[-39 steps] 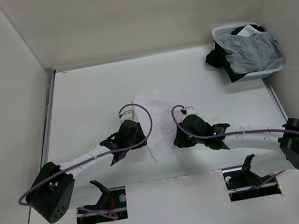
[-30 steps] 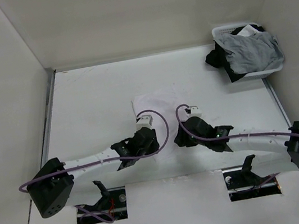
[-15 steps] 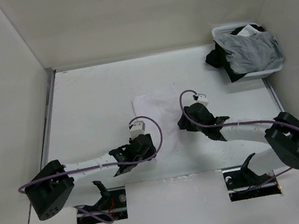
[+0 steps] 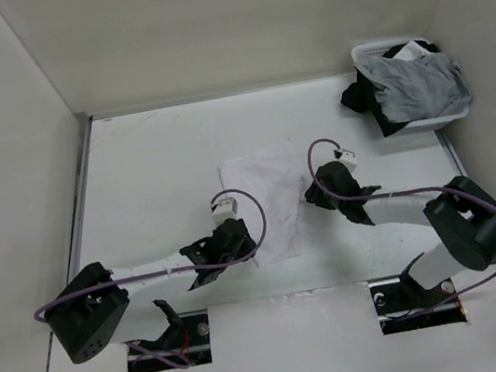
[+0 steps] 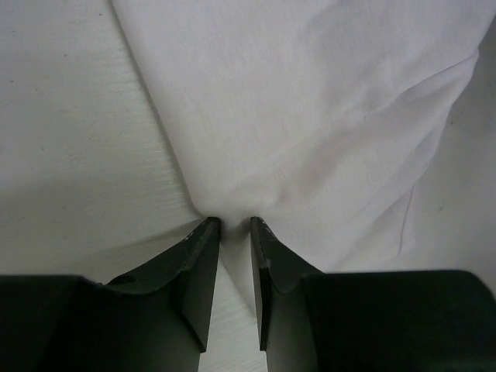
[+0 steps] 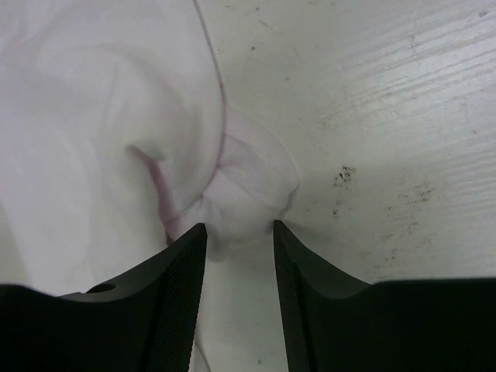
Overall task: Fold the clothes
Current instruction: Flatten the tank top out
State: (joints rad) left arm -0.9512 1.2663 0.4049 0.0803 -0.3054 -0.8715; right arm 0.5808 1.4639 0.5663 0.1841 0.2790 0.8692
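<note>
The left gripper (image 5: 235, 223) has its fingers drawn close together, pinching a puckered edge of the white top (image 4: 263, 193) at their tips. The cloth spreads ahead of them and to their right, with bare table (image 5: 70, 116) to their left. The right gripper (image 6: 240, 226) holds its fingers wider, closing on a bunched lump of the same top, most of the fabric lying left of them. Well beyond those fingers a basket (image 4: 364, 56) holds a grey garment (image 4: 421, 83) and a black garment (image 4: 354, 96)

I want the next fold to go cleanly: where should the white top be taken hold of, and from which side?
Probably pinch the white top at its side edges, left gripper from the near-left, right gripper from the right: it lies flat, so only the edges offer something to pinch.
</note>
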